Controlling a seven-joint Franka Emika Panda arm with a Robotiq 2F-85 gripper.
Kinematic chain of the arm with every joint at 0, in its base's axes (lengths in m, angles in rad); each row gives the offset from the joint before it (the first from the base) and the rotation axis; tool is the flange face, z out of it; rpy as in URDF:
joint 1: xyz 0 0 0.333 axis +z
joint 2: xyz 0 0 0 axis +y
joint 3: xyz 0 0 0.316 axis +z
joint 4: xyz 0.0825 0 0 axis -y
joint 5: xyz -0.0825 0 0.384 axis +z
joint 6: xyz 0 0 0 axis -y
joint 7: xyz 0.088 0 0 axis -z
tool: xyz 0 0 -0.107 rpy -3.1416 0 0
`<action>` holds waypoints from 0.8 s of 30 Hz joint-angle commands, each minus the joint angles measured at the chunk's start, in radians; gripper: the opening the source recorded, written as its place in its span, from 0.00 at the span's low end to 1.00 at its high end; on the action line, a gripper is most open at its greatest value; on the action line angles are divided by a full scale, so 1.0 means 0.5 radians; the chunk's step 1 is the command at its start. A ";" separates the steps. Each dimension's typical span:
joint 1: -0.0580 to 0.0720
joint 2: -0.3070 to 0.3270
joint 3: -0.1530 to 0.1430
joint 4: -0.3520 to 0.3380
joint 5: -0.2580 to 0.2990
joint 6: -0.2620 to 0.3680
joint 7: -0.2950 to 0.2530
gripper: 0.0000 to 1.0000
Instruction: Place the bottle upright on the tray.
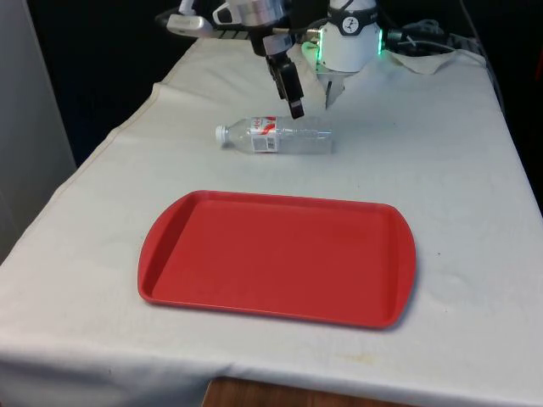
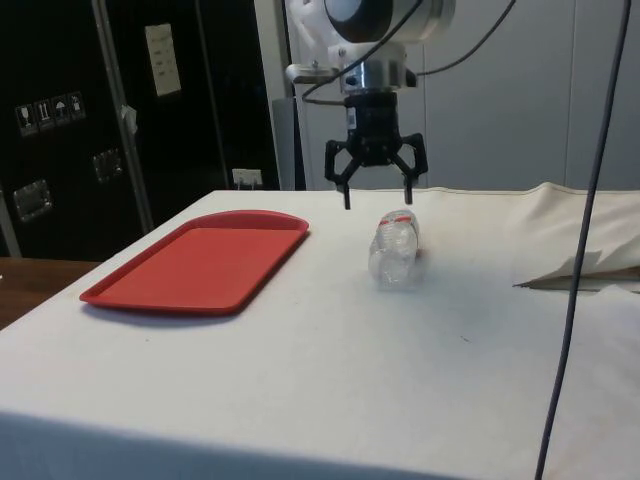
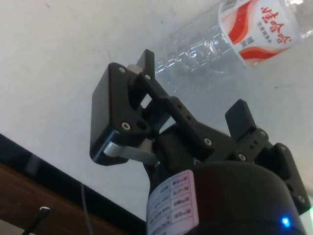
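Tool (image 2: 376, 190) is held released just above the bottle (image 1: 276, 136), which is laid flat toward the table's far edge, long axis apparently crossing the finger line; tray (image 1: 280, 256) is kept bare.

Clear ribbed plastic bottle (image 1: 280, 136), glossy red plastic tray (image 1: 170, 254), matt white cloth (image 1: 475, 170).

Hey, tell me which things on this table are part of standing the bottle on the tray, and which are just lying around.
Part of the job:
bottle, lying on its side
red tray
end effector, open above the bottle

Just lying about:
crumpled paper at the far end
cables
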 commanded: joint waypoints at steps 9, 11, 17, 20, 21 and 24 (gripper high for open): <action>-0.008 0.078 -0.028 0.020 0.112 0.014 -0.014 1.00; -0.010 0.092 -0.032 0.026 0.134 0.010 -0.020 1.00; -0.014 0.126 -0.048 0.038 0.184 0.000 -0.034 1.00; -0.018 0.156 -0.062 0.048 0.228 -0.008 -0.050 1.00; -0.020 0.164 -0.066 0.052 0.236 -0.010 -0.054 1.00; -0.022 0.178 -0.076 0.060 0.256 -0.018 -0.068 1.00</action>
